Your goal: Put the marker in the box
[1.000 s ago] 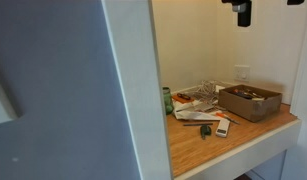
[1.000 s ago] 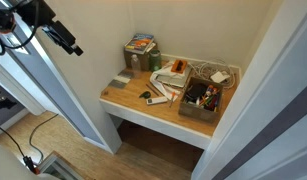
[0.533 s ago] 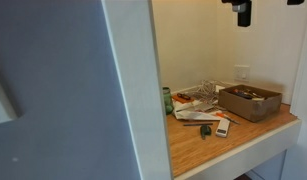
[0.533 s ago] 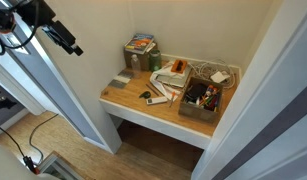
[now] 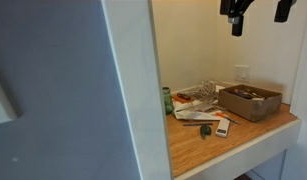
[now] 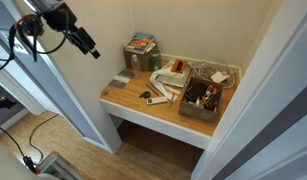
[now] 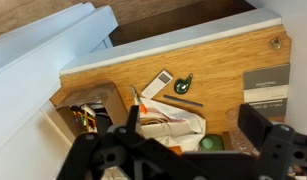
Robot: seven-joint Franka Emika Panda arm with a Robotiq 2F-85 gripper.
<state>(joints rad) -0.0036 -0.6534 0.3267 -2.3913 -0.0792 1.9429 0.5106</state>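
cream alcove walls (image 6: 193, 30), a light wooden countertop (image 6: 123, 97) with white edging, wood-plank floor (image 6: 153, 160) below

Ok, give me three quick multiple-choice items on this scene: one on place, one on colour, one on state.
1. Where is the hand?
A in the box
B high above the desk
C resting on the desk
2. What colour is the box?
A white
B blue
C tan-brown
3. How is the hand?
A open and empty
B shut on a marker
C shut on paper

Answers:
1 B: in both exterior views it hangs near the top, well clear of the desk.
2 C: it is plain cardboard.
3 A: the wrist view shows its fingers wide apart with nothing between them.
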